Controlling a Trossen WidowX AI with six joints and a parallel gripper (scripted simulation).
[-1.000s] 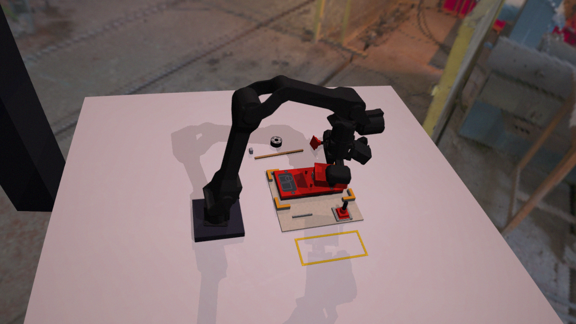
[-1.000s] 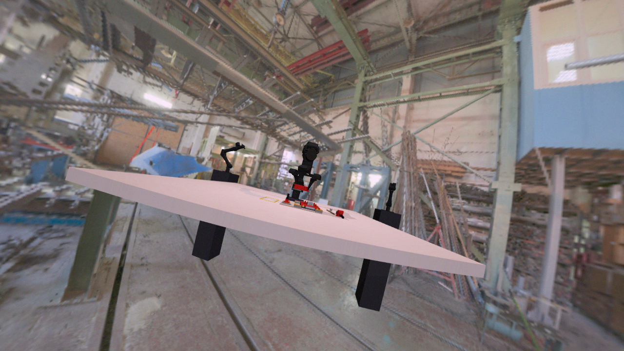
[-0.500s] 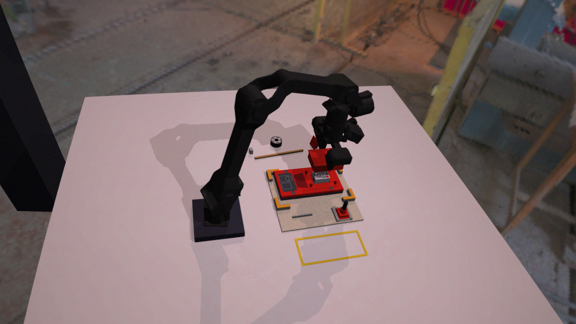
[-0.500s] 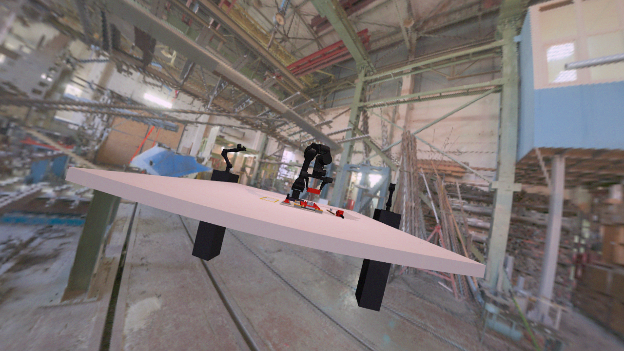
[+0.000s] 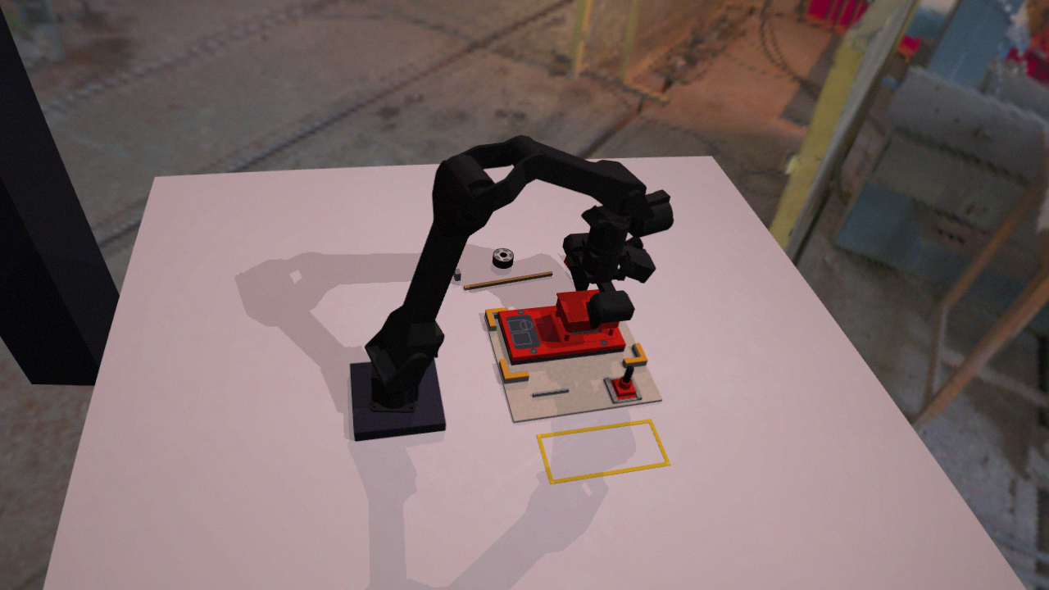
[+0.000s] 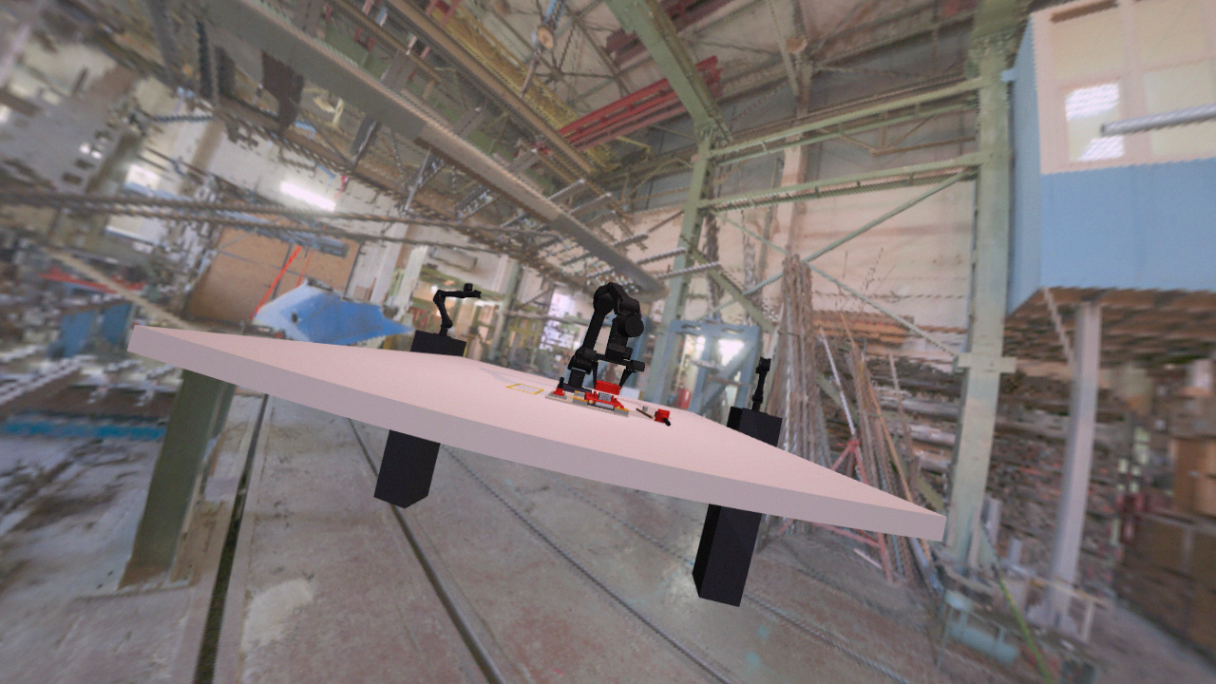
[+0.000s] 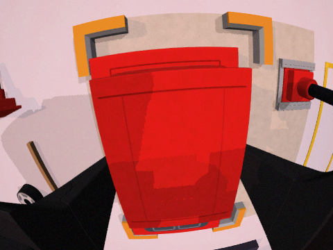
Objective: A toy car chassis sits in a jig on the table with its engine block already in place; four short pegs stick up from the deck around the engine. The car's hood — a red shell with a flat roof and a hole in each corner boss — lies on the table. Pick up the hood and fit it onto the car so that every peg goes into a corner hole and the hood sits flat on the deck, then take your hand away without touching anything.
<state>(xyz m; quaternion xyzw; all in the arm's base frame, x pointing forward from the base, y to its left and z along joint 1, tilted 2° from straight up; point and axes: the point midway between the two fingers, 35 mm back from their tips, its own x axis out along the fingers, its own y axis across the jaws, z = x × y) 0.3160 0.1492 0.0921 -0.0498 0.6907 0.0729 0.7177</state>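
The gripper (image 5: 592, 299) (image 7: 175, 167) is shut on the red hood (image 5: 573, 310) (image 6: 606, 388) (image 7: 180, 139), with one finger on each long side. The hood is roof up, roughly level, and held a little above the rear part of the red chassis (image 5: 572, 351) (image 7: 159, 53). Its long sides look roughly in line with the chassis. Two pegs show below the hood's near edge in the top view, with a gap between hood and deck. The engine block, the other pegs and the hood's corner holes are hidden. The chassis sits between the orange corners of the jig (image 5: 513, 375) (image 7: 100, 23).
A red part with a black stem (image 5: 624, 388) (image 7: 295, 85) and a thin pin (image 5: 550, 392) are on the board beside the chassis. A yellow outline (image 5: 594, 428) lies beyond. Across from them are a brown rod (image 5: 507, 280), a wheel (image 5: 502, 258) and another red part (image 6: 661, 415).
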